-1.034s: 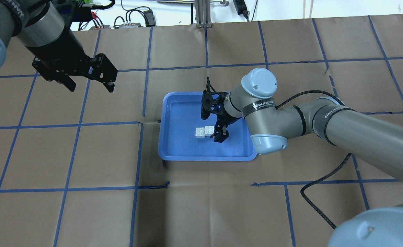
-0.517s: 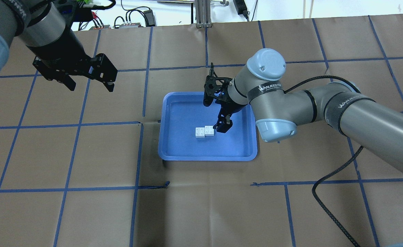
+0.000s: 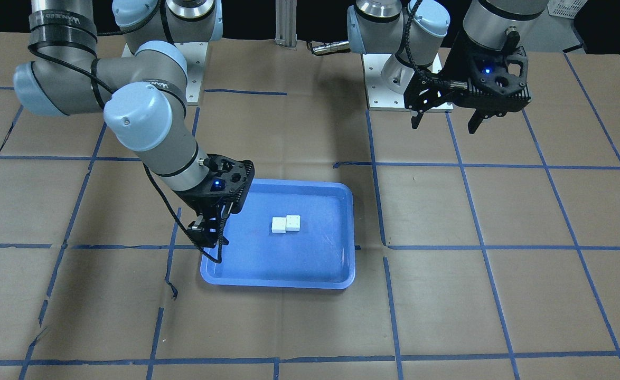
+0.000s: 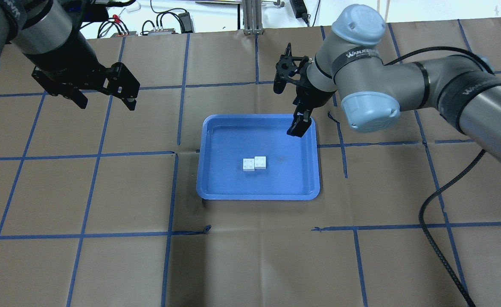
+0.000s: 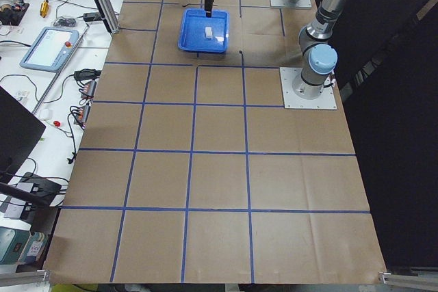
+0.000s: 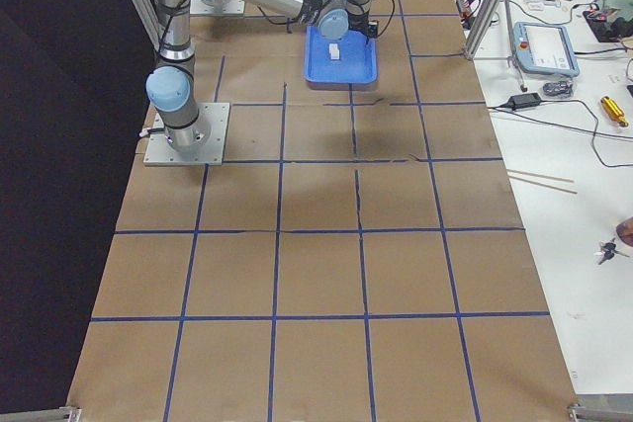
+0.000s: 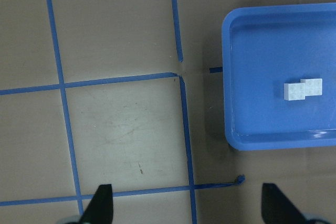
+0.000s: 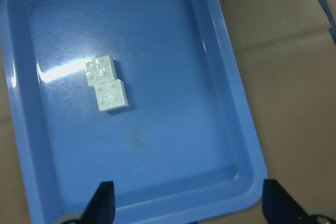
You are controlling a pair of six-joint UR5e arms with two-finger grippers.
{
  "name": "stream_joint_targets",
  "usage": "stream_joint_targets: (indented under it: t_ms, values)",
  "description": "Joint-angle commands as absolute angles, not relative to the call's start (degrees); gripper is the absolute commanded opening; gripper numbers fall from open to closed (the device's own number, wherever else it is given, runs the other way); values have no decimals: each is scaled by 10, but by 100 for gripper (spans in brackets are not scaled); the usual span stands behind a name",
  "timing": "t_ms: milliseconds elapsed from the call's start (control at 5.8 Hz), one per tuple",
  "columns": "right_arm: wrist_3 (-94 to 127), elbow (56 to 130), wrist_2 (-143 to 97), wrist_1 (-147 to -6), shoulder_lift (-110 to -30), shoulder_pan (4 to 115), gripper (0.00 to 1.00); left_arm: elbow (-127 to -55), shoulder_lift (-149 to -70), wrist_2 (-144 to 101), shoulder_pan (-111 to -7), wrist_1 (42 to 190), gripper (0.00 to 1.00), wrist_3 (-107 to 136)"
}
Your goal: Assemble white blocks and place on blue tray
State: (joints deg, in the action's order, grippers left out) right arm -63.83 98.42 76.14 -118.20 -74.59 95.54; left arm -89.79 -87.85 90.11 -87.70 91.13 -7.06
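Observation:
The two white blocks [image 4: 254, 163] sit side by side, slightly offset, near the middle of the blue tray [image 4: 216, 187]. They also show in the front view [image 3: 285, 224] and in the right wrist view [image 8: 106, 83]. My right gripper [image 4: 297, 128] is open and empty. It hangs above the tray's far right corner, apart from the blocks. My left gripper [image 4: 106, 103] is open and empty, high over the table well left of the tray. Its wrist view shows the tray [image 7: 252, 103] and the blocks [image 7: 303, 88] to its right.
The table is brown paper with a blue tape grid. The right arm's black cable [image 4: 429, 213] loops over the table right of the tray. An aluminium post [image 4: 250, 17] stands at the back edge. A bench with a teach pendant [image 5: 51, 46] runs along the back of the table.
My right gripper has risen and drawn back from beside the blocks to the tray's far right corner. The blocks stay in place. My left gripper has barely shifted.

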Motion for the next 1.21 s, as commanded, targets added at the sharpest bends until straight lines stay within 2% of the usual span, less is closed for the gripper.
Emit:
stream_joint_targets:
  t_ms: [0,517,862,1034]
  values:
    - [-440,955,828,-1145,-779,917,100,-886,-884,901,-874,911,99,-69]
    - [-107,938,890,-1023,-830,897,100,-875,-886,903,-873,908,99,-70]
    - [-1,846,892,-931,-821,897,100,-874,-899,903,-872,908,99,-72]
    - [28,827,893,-899,-821,897,100,-870,-920,902,-871,907,99,-73]
